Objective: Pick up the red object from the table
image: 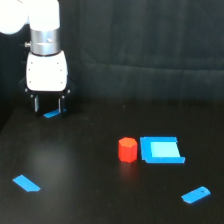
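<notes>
Task barely begun: white robot gripper point(48, 106) hangs with jaws apart, empty, well away from the small red-orange faceted block point(127, 150) resting ungrasped on the black matte table point(90, 195).

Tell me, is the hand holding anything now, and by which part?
No, nothing. A small blue piece shows between the fingers of the hand, but it lies flat on the table.

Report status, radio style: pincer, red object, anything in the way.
Pincer open, empty, far from target. Red object upright on table, untouched. Flat blue tape marking close beside it on the exterior view's right.
</notes>
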### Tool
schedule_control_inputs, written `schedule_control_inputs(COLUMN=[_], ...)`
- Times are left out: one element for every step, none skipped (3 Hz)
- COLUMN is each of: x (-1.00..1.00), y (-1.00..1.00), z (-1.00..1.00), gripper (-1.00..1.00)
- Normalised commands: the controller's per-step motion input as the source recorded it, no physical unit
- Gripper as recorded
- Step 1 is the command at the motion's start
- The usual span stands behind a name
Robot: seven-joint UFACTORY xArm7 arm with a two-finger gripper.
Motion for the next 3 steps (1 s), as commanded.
schedule_control_inputs(x=[0.17, 0.75, 0.89], y=[-0.02, -0.71, -0.76], z=[-0.07, 0.18, 0.28], gripper=[0.97, 1.00, 0.99])
